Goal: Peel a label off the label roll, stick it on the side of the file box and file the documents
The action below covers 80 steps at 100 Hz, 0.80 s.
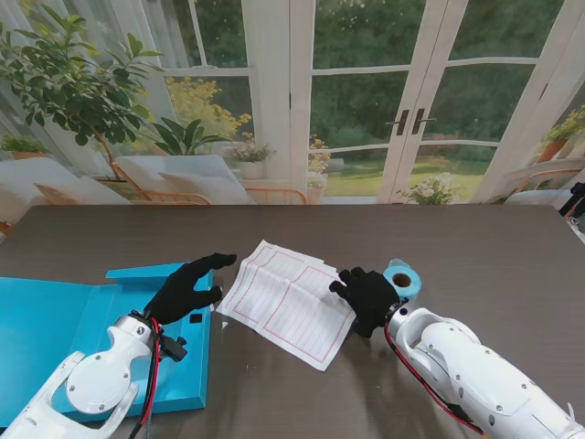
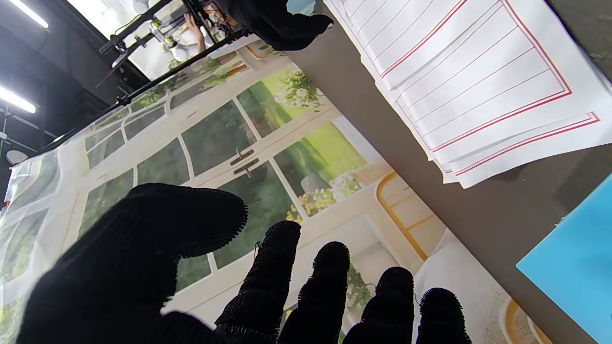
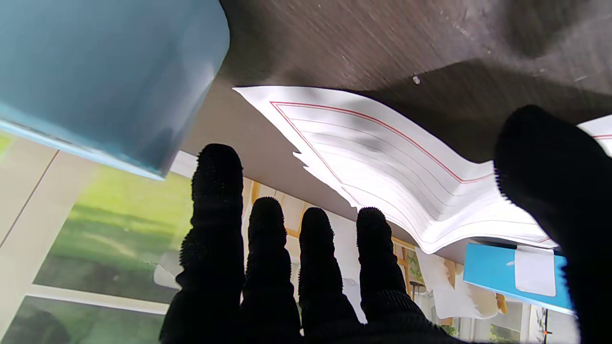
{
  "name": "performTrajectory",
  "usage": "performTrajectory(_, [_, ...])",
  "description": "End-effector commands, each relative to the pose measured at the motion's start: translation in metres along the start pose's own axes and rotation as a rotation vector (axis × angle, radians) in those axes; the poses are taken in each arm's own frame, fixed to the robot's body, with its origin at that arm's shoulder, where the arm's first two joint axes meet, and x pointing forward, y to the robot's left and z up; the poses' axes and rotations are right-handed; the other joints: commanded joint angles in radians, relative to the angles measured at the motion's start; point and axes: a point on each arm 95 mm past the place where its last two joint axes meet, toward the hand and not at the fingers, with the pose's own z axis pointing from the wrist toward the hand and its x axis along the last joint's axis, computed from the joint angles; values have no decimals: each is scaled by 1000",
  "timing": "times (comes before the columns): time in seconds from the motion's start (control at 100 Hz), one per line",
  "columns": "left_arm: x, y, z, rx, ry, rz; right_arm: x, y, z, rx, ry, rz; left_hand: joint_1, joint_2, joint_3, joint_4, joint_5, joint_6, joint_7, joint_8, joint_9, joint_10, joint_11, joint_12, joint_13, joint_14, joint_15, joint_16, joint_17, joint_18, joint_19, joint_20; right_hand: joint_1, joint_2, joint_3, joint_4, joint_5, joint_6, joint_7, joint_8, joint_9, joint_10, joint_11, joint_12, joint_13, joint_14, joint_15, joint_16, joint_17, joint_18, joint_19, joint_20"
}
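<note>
The blue file box (image 1: 55, 329) lies open at the left of the table. A white label (image 3: 535, 278) shows on its blue side (image 3: 492, 270). My left hand (image 1: 187, 288) hovers over the box's right edge, fingers (image 2: 282, 277) apart and holding nothing. A stack of red-lined documents (image 1: 288, 302) lies mid-table, its edge (image 3: 406, 191) curling up near my right hand (image 1: 366, 297). That hand sits at the stack's right edge with its thumb (image 3: 550, 191) spread from the fingers. The blue label roll (image 1: 402, 277) stands just behind it.
The dark wooden table (image 1: 475, 247) runs wide to the right and far side. A printed backdrop of windows and plants (image 1: 292, 101) stands behind the table's far edge. A corner of the file box (image 2: 573, 267) lies close to the documents (image 2: 478, 86).
</note>
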Motion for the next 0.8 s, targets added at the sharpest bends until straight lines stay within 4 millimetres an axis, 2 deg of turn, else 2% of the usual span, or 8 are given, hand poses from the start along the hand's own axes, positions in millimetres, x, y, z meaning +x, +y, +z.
performTrajectory(0.0, [2,3,0,-18,6,-9,2,-3,2,23,-3,5,5,32,7,8,21,-1,3,5,18,-4,-5,-1,5,-14,-8,-10,-2,-45,-31,-6,-36,15,-5,-9,-37,19,18,-9,-34,36,13,-1,-49,10,9,5,-560,-4,-1,-24])
performTrajectory(0.35, [2,3,-1,-17,6,-16,3,-11,8,78,-17,16,9,36,10,11,27,-1,4,6,25,-2,-5,-1,9,-12,-8,-9,1,-44,-31,-7,-16,81,-15,1,-47,13,33,-11,-27,37,23,-4,-30,14,23,6,-550,3,7,-26])
performTrajectory(0.45, [2,3,-1,-16,6,-18,3,-12,10,87,-22,33,8,40,8,11,28,-2,4,6,26,0,-5,-1,11,-11,-7,-9,3,-44,-30,-7,-17,182,-48,12,-52,-3,44,-12,-24,34,28,-6,-24,11,27,7,-548,2,10,-29])
performTrajectory(0.58, [2,4,-1,-17,2,-20,4,-14,10,86,-20,44,9,46,8,10,28,0,4,6,26,0,-6,-1,11,-11,-8,-9,3,-44,-30,-8,-33,390,-98,35,-47,-49,57,-10,-8,27,34,-8,-7,8,36,11,-541,2,16,-29])
performTrajectory(0.67, [2,4,-1,-19,-2,-24,5,-14,11,88,-17,49,9,49,8,10,28,0,3,6,27,0,-6,-1,13,-11,-7,-9,4,-44,-29,-8,-43,492,-108,43,-44,-64,59,-9,3,22,36,-9,4,6,39,13,-538,2,18,-30])
performTrajectory(0.71, [2,4,-1,-19,-3,-24,5,-15,11,88,-16,50,9,51,7,10,29,-1,3,6,26,-1,-6,-1,12,-12,-7,-9,4,-44,-29,-8,-47,525,-104,47,-38,-76,61,-8,10,20,37,-9,11,5,41,14,-534,2,20,-30])
performTrajectory(0.79, [2,4,-1,-21,-6,-23,4,-15,11,92,-13,50,9,55,7,9,28,1,3,5,25,1,-7,-2,12,-11,-8,-9,4,-44,-29,-8,-62,536,-59,54,-28,-89,64,-6,23,15,38,-10,26,3,44,15,-528,3,22,-30])
